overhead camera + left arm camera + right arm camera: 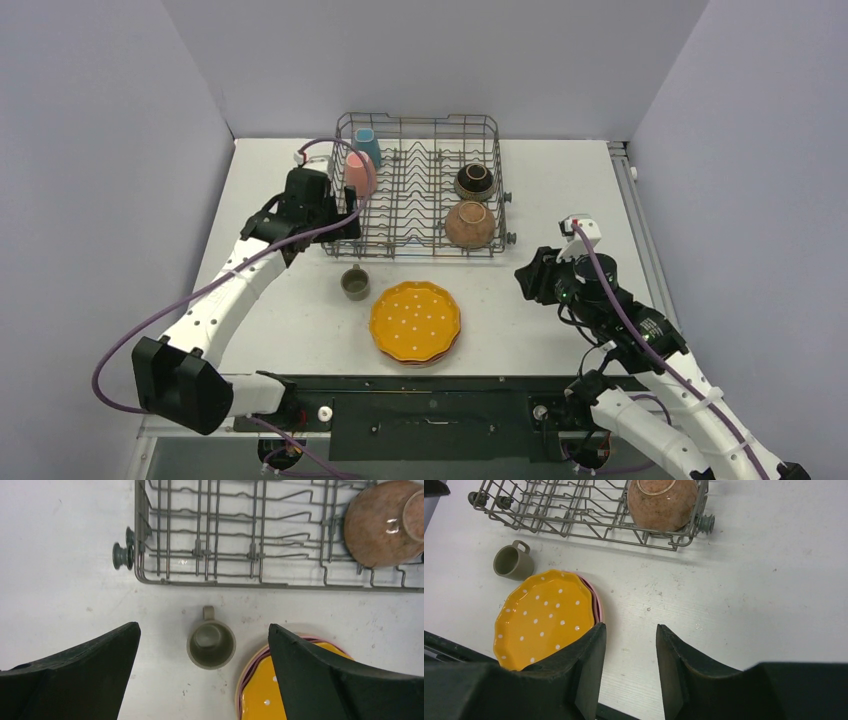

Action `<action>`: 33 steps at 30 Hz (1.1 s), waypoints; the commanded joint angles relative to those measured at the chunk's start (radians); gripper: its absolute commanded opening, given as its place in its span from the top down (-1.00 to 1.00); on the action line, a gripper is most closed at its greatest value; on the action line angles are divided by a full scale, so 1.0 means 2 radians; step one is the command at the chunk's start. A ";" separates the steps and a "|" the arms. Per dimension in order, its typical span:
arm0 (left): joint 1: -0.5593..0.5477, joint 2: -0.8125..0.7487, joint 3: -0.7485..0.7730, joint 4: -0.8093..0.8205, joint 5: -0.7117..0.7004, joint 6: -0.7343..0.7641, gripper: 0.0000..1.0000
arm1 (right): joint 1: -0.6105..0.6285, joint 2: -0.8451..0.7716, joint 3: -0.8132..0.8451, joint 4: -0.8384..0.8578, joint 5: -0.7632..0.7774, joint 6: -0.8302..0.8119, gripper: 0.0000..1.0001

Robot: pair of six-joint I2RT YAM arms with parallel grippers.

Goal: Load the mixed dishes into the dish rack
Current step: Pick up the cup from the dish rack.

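While left jaws stand wide | grey-green cup between them (touching neither)

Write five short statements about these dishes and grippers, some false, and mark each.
1. The grey-green cup stands inside the dish rack. False: it stands on the table in front of it.
2. The dotted plate lies on pink plates. True.
3. The left gripper is shut on a cup. False: it is open and empty.
4. The terracotta bowl sits in the rack. True.
5. The right gripper holds nothing. True.
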 commanded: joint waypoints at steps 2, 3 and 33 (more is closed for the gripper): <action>-0.003 -0.044 -0.060 0.027 0.019 -0.044 -0.90 | -0.001 0.010 0.003 0.006 0.007 0.000 0.26; -0.003 -0.047 -0.066 0.028 0.019 -0.048 -0.89 | -0.001 0.012 0.001 0.007 0.007 0.000 0.27; -0.002 0.017 -0.193 0.100 0.014 -0.100 0.04 | 0.017 0.046 -0.018 0.031 -0.013 0.022 0.34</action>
